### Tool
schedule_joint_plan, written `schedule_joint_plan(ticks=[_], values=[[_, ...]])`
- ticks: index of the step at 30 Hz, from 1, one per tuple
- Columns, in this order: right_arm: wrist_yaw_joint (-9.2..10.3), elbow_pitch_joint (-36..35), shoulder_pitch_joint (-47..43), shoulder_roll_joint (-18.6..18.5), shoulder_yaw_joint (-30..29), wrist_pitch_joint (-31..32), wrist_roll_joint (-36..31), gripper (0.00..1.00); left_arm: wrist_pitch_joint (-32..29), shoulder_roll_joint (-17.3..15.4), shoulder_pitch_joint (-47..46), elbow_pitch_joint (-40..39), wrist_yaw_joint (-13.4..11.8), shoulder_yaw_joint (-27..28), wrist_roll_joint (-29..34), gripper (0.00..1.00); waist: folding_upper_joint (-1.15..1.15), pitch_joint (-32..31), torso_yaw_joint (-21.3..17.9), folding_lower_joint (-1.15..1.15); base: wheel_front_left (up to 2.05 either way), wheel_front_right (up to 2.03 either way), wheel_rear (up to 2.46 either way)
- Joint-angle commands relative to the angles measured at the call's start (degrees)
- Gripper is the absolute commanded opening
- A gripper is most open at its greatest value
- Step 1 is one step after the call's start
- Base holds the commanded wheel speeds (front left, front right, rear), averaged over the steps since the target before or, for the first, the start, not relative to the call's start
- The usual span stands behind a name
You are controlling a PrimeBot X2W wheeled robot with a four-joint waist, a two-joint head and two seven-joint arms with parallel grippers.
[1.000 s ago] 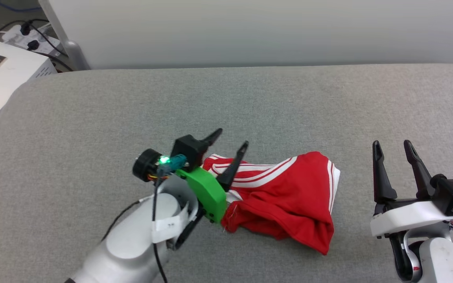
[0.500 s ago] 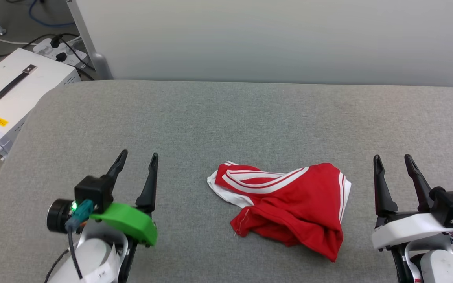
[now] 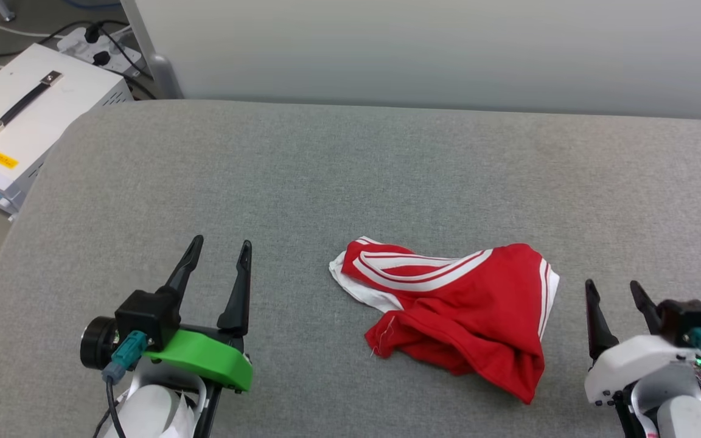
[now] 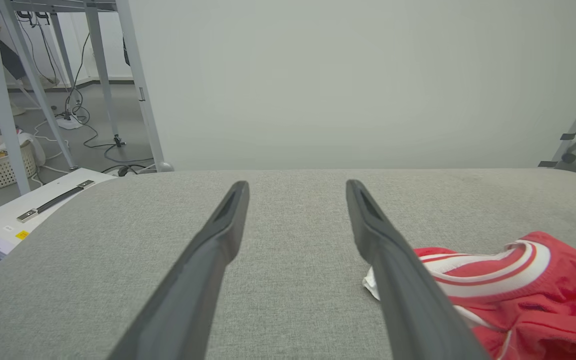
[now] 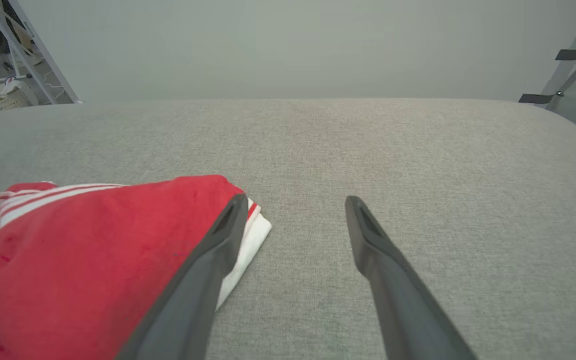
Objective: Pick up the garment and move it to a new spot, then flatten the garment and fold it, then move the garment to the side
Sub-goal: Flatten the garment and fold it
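Red bunched garment (image 3: 466,304), front hidden, lies between wide-spread left tool (image 3: 221,242) and right tool (image 3: 612,284).

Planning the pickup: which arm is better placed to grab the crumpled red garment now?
Right, probably. The right gripper stands open just beside the garment; the left gripper, also open, sits farther off.

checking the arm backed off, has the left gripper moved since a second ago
Yes. It was over the striped end of the shirt; now the left gripper sits well off to the shirt's left, open, with bare grey table between them.
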State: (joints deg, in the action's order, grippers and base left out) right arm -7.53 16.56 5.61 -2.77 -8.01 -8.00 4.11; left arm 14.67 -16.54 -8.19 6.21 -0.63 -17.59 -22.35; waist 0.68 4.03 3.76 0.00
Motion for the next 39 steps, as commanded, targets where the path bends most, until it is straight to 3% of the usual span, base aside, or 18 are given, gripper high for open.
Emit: schedule_joint_plan(ticks=[1, 9, 18, 19, 21, 32, 39], values=[[0.04, 0.9, 2.1, -0.1, -0.4, 2.6, -0.6, 1.00, 0.3, 0.8, 0.7, 0.3, 0.8, 0.7, 1.2, 1.00, -0.68, 1.1, 0.7, 0.00, 0.00, 0.00, 0.00], [0.04, 5.7, 7.0, -0.4, -0.1, 14.9, 0.2, 1.00, 0.3, 4.0, -0.4, 1.9, 4.1, 3.4, 4.5, 1.00, -0.68, 4.1, 3.2, 0.00, 0.00, 0.00, 0.00], [0.04, 11.2, 9.4, -1.7, 1.3, 20.2, 0.4, 1.00, 0.3, 6.2, -1.2, 3.0, 6.1, 5.7, 7.0, 1.00, -0.68, 6.0, 5.4, 0.00, 0.00, 0.00, 0.00], [0.04, 11.8, 9.5, -1.8, 1.9, 20.4, 0.4, 0.91, 0.3, 6.4, -1.2, 3.1, 6.3, 5.8, 7.2, 1.00, -0.68, 6.1, 5.6, 0.00, 0.00, 0.00, 0.00], [0.04, 12.6, 9.6, -2.2, 3.0, 20.4, 0.4, 0.00, 0.3, 6.8, -1.2, 3.4, 6.6, 6.0, 7.7, 1.00, -0.68, 6.2, 5.8, 0.00, 0.00, 0.00, 0.00], [0.04, 10.4, 9.6, -5.7, 0.3, 16.6, -0.6, 0.00, 0.3, 7.9, -0.2, 4.8, 7.6, 7.6, 9.2, 1.00, -0.68, 3.6, 4.1, 0.00, 0.00, 0.00, 0.00], [0.04, 5.9, 7.7, -10.6, -2.7, 18.9, -1.9, 0.00, 0.3, 8.1, 0.4, 5.0, 7.8, 8.0, 9.6, 1.00, -0.68, 2.4, 2.5, 0.00, 0.00, 0.00, 0.00]])
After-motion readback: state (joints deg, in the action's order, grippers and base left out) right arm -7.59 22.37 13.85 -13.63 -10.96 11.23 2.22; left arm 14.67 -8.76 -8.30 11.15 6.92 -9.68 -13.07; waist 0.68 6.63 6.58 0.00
